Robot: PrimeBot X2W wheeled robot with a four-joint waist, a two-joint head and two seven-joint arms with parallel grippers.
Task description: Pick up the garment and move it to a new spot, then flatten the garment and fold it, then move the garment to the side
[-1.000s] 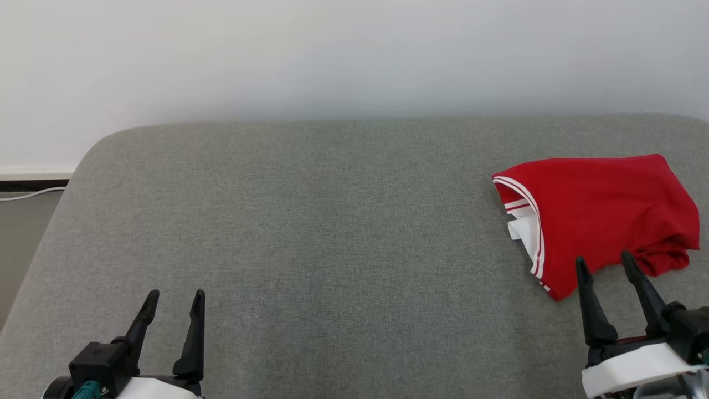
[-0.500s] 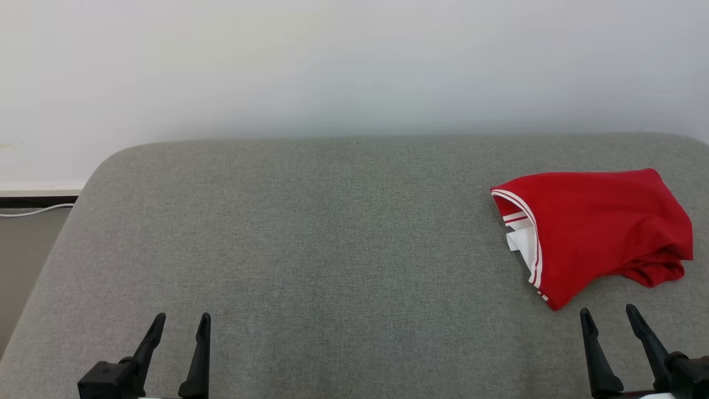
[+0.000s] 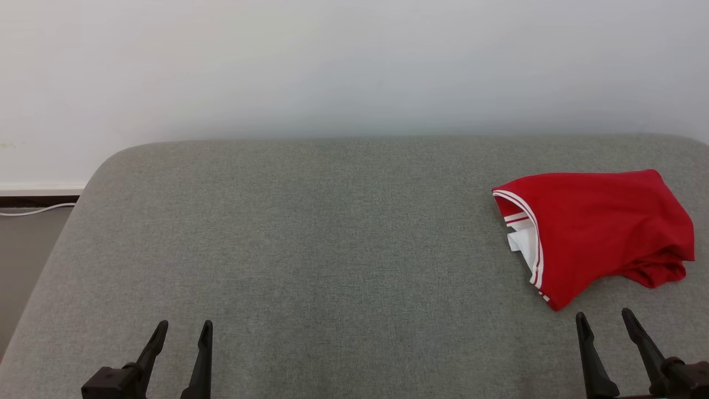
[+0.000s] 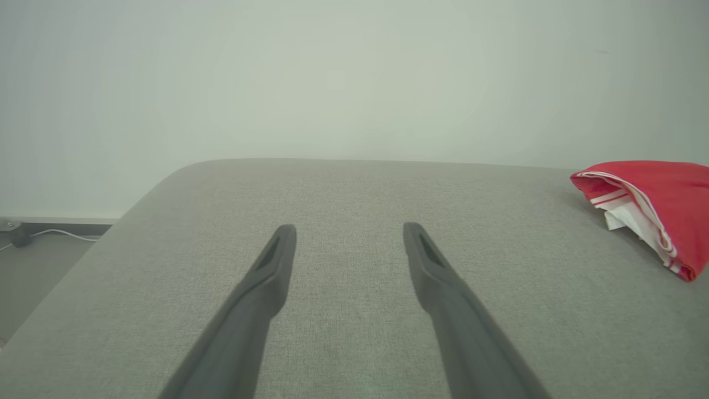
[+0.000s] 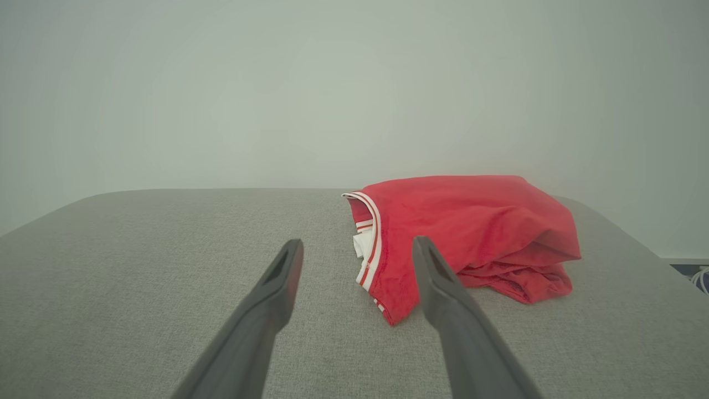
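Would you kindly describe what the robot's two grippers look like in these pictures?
The left gripper and right gripper each have two long, slim, dark fingers that taper to pointed tips, with a narrow slot recessed near each tip.

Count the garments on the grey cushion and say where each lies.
1. The red garment lies at the cushion's right side, beyond the right gripper; none seems hidden.
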